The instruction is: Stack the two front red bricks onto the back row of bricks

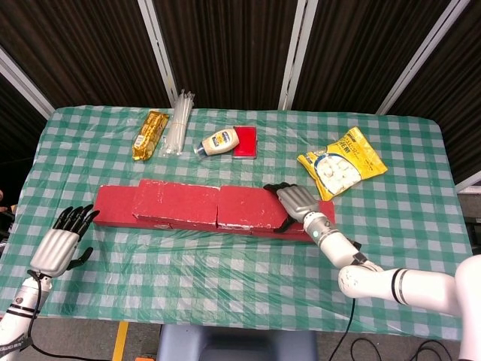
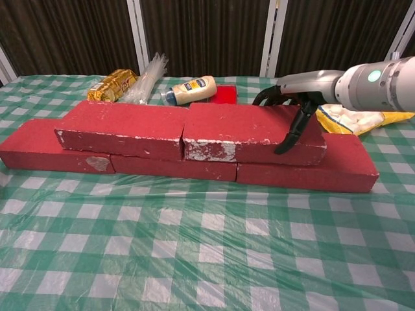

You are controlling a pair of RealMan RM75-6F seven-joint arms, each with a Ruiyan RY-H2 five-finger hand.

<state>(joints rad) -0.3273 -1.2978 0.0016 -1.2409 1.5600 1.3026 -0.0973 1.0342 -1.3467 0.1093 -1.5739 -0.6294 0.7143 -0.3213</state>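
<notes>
The red bricks looked matt and rough, their edges chipped to white. A glossy, wrinkled clear plastic sheet lay over the green checked tablecloth. The right hand showed smooth silver metal with black fingers.

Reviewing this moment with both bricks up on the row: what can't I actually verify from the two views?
- Right hand: its palm covers the end of the upper right brick in the head view, so how it grips is partly hidden.
- Left hand: seen only in the head view; the chest view does not show it.
- Back faces of the bottom row: hidden by the bricks themselves.
- Bottle label: too small to read.
</notes>
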